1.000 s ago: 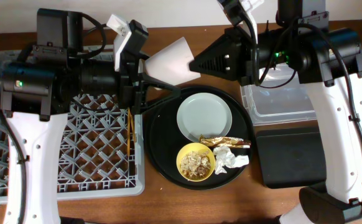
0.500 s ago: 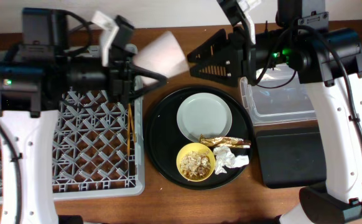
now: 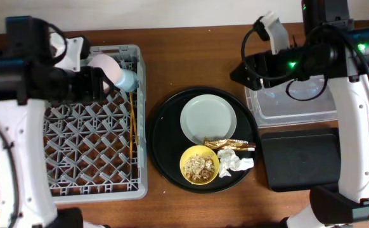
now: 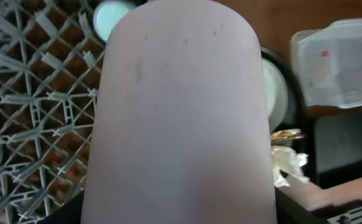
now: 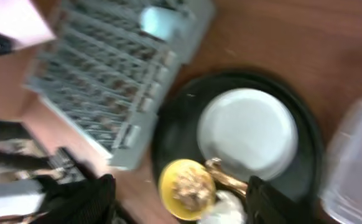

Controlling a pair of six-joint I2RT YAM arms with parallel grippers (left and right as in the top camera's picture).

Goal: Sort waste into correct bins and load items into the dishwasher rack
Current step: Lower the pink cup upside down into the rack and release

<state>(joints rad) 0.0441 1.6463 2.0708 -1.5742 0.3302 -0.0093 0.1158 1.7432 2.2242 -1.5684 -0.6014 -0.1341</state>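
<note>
My left gripper (image 3: 101, 77) is shut on the pink cup (image 3: 104, 64), which lies on its side over the back right corner of the dishwasher rack (image 3: 19, 180). That cup (image 4: 181, 112) fills the left wrist view. The light blue cup (image 3: 127, 80) lies in the rack just beside it. Two chopsticks (image 3: 132, 126) lie along the rack's right side. My right gripper (image 3: 238, 73) hangs open and empty near the clear tub (image 3: 292, 104); the right wrist view shows its fingers (image 5: 274, 199) wide apart above the yellow bowl (image 5: 184, 186).
A round black tray (image 3: 165, 136) holds the pale plate (image 3: 208, 118), the yellow bowl of scraps (image 3: 200, 164), a gold wrapper (image 3: 229, 144) and a white tissue (image 3: 236, 163). The shallow black tray (image 3: 297, 158) sits in front of the clear tub.
The right gripper opened, let go of the pink cup and drew back to the right. The left arm swung left with the cup from the table's middle to over the rack.
</note>
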